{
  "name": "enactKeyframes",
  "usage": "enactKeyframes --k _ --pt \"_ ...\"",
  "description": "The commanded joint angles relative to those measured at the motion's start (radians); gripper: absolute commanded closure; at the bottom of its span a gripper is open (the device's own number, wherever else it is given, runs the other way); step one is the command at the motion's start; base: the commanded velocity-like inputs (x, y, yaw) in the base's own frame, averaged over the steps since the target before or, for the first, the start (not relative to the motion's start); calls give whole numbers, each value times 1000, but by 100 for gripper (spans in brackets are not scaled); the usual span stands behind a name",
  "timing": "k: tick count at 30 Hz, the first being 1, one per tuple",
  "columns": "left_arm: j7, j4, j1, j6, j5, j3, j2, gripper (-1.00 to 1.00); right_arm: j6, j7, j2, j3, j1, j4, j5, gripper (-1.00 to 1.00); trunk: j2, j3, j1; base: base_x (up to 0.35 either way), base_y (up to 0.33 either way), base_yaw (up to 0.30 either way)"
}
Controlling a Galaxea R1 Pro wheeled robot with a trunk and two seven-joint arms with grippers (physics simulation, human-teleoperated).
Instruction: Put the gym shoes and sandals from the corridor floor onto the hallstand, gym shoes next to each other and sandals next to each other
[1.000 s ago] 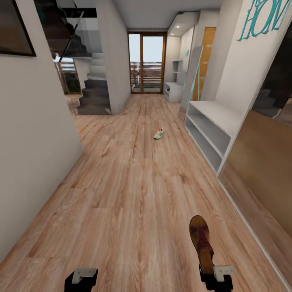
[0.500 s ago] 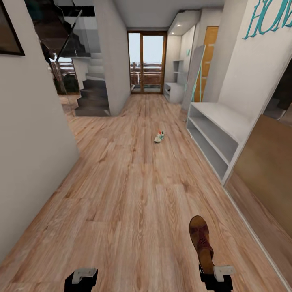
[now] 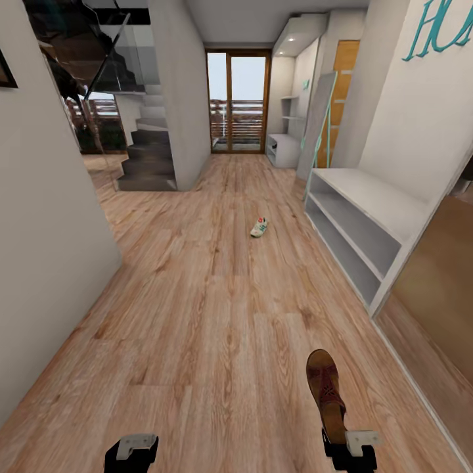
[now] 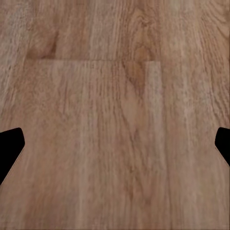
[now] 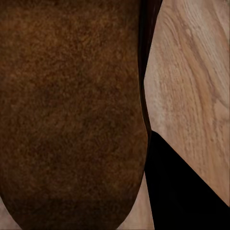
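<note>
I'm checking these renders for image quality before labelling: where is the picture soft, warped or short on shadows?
Head view: wide-angle warp, walls lean outward; the far gym shoe is small and soft, with little shadow. Right wrist view: the sandal is a close brown blur. Left wrist view: the corridor floor grain is slightly smeared, evenly lit.

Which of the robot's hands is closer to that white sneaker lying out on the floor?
Right, slightly. The sneaker lies far ahead, between the two but nearer the right side. The right gripper holds a sandal pointing that way; the left gripper is further off.
</note>
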Motion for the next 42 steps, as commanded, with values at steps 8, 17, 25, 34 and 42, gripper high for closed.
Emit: enactKeyframes --k 8,17,25,34,42 --pt "-7 1 -1 -4 -7 9 -1 -100 -2 -5 0 -3 -1 1 6 100 0 -1 0 325 80 0" --pt "-7 1 -1 -4 -7 9 -1 -100 -2 -5 0 -3 -1 1 6 100 0 -1 0 299 177 0" --pt "-7 1 -1 -4 -8 8 -1 -100 -2 -5 0 -3 -1 1 6 100 0 -1 0 307 156 0" --pt "-7 1 -1 -4 -8 7 -1 -100 -2 -5 1 -3 -1 1 6 100 0 -1 0 323 116 0" --pt "-7 1 -1 -4 -9 8 -1 -100 -2 -5 0 -3 -1 1 6 100 0 -1 0 324 116 0"
